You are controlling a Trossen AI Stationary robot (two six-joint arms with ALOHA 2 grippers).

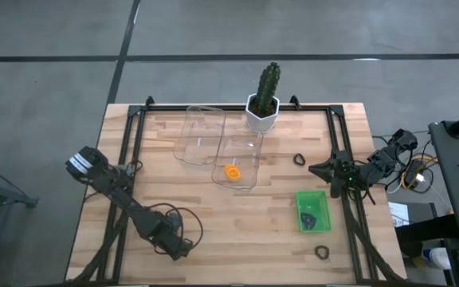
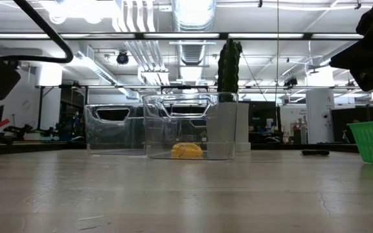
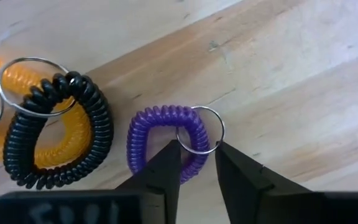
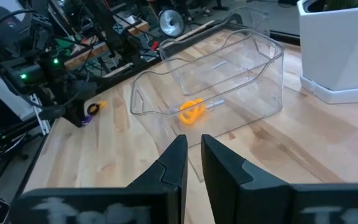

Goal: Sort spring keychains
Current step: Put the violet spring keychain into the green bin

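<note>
In the left wrist view a purple spring keychain [image 3: 160, 134] lies flat on the wooden table with its metal ring [image 3: 211, 118]. Beside it a black keychain [image 3: 58, 134] lies on an orange one [image 3: 8, 109]. My left gripper [image 3: 197, 148] points down near the table's near left edge [image 1: 179, 247], open, with its fingers astride the purple coil. An orange keychain [image 1: 231, 172] lies in a clear bin [image 1: 249, 147]. A black one [image 1: 310, 218] sits in the green basket [image 1: 301, 198]. Two more black ones [image 1: 299, 159] [image 1: 322, 252] lie on the table. My right gripper [image 4: 194, 144] hangs shut at the right [image 1: 317, 169]. My left gripper comes from above, pointing down, at the purple keychain's ring side [image 3: 194, 155]. One finger [image 3: 166, 168] stands inside the loop and the other [image 3: 241, 177] outside it, by the metal ring. The keychain lies flat on the table. Whether the fingers touch it I cannot tell.
A second clear bin [image 1: 202, 134] stands left of the first. A cactus in a white pot [image 1: 262, 112] stands at the far edge. A black frame [image 1: 134, 119] runs around the tabletop. Bare wood lies in the table's middle and near side.
</note>
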